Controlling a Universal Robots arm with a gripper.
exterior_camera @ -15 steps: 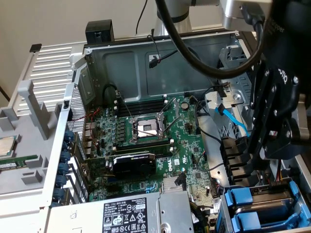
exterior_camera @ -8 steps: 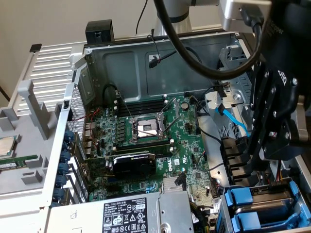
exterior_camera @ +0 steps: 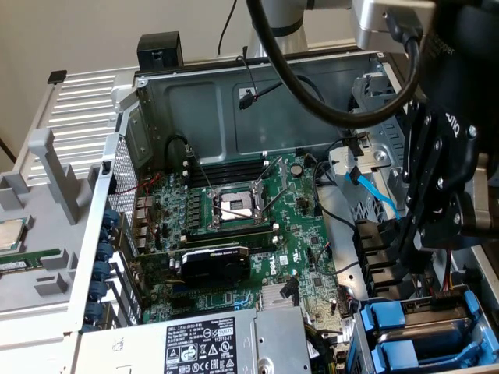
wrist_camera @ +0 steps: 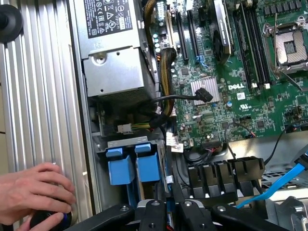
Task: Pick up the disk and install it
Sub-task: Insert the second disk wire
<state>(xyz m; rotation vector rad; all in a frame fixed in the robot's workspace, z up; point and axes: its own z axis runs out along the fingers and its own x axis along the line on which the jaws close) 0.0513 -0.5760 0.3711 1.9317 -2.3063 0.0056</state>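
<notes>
Clearly the gripper, its grip state impossible to tell, hovers above the disk seated beside another carrier, risking snagging nearby cables.

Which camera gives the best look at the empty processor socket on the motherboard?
The exterior view: the processor socket sits near the middle, whole and unobstructed. In the wrist view the socket lies at the picture's edge, only partly shown.

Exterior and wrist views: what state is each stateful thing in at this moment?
Case: side panel off, interior exposed.
CPU socket: empty, retention frame raised.
Blue carriers: two side by side in the drive bay.
Hand: above the carriers, grip state unclear.
Person's hand: resting on a black knob outside the case.
</notes>
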